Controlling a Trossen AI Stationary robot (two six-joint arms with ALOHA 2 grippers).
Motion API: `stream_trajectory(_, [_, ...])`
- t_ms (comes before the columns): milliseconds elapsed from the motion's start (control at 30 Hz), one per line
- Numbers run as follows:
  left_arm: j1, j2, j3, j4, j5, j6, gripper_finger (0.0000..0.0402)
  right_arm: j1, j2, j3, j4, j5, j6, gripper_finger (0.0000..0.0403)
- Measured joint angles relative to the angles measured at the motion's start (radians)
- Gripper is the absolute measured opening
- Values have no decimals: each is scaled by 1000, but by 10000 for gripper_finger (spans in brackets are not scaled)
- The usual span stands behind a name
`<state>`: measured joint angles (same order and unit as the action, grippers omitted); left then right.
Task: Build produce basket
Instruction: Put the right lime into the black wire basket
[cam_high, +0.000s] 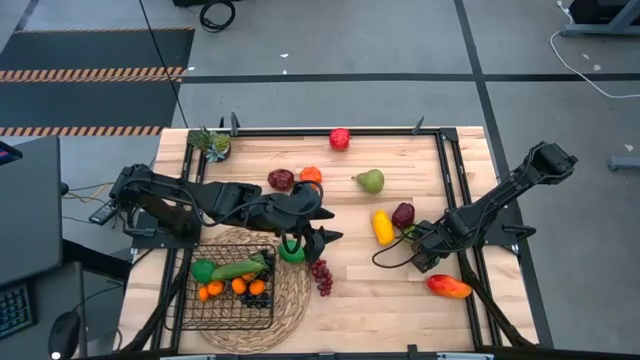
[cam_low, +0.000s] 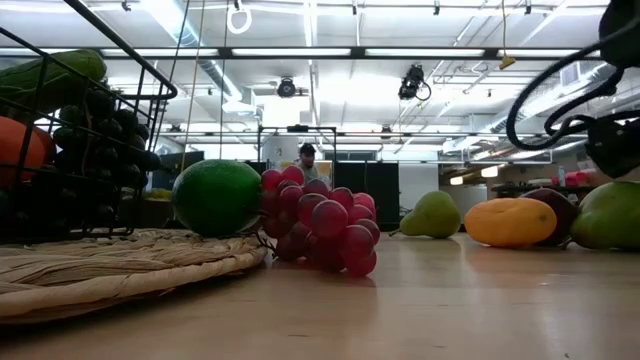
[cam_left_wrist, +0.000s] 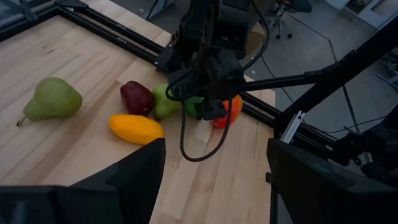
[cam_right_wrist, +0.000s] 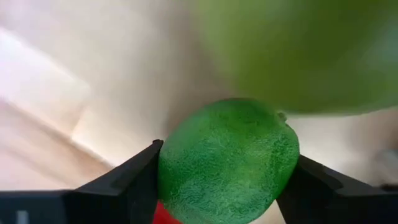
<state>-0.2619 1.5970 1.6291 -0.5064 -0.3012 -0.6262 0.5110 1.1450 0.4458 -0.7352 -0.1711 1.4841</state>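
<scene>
My left gripper (cam_high: 322, 226) is open and empty, above the table just right of the round woven mat; its two fingers stand wide apart in the left wrist view (cam_left_wrist: 214, 180). Below it, a green lime (cam_high: 291, 250) rests at the mat's edge, beside red grapes (cam_high: 321, 275). The black wire basket (cam_high: 190, 300) stands on the mat and holds a cucumber, oranges and dark grapes. My right gripper (cam_high: 420, 243) is shut on another green lime (cam_right_wrist: 227, 165) at the right, among a yellow squash (cam_high: 382, 227), a dark red fruit (cam_high: 403, 214) and a mango (cam_high: 449, 287). My right gripper pinches the green lime by two opposite sides (cam_right_wrist: 169, 168), one finger on each. The fingers point almost straight down. A larger pale green fruit (cam_right_wrist: 298, 50) lies just beyond it. Whether the lime is off the table I cannot tell.
A pear (cam_high: 370, 180), an orange (cam_high: 311, 175), a dark red fruit (cam_high: 281, 179) and a red apple (cam_high: 340, 138) lie toward the far side. A small potted plant (cam_high: 212, 143) stands at the far left corner. A black frame rail (cam_high: 450, 180) borders the table.
</scene>
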Motion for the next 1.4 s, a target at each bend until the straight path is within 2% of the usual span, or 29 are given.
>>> stream_trajectory(167, [0, 0, 0, 0, 0, 5, 286, 0, 0, 14, 91, -25, -1, 246])
stream_trajectory(300, [0, 0, 0, 0, 0, 8, 286, -1, 0, 70, 147, 25, 0, 246])
stream_trajectory(467, [0, 0, 0, 0, 0, 37, 286, -3, 0, 158, 298, 181, 0, 246])
stream_trajectory(667, [-1, 0, 0, 4, -1, 145, 286, -52, 0, 208, 662, 397, -22, 246])
stream_trajectory(800, [-2, 0, 0, 30, 0, 217, 286, -111, 0, 208, 897, 477, -52, 246])
stream_trajectory(1100, [-13, 0, 0, 53, 1, 391, 286, -212, 0, 208, 1284, 452, -99, 246])
stream_trajectory(1233, [-10, 0, 0, 53, -14, 413, 286, -219, 0, 208, 1354, 443, -91, 246])
stream_trajectory(1400, [-9, 0, 0, 61, -93, 413, 286, -219, 0, 209, 1361, 447, -74, 247])
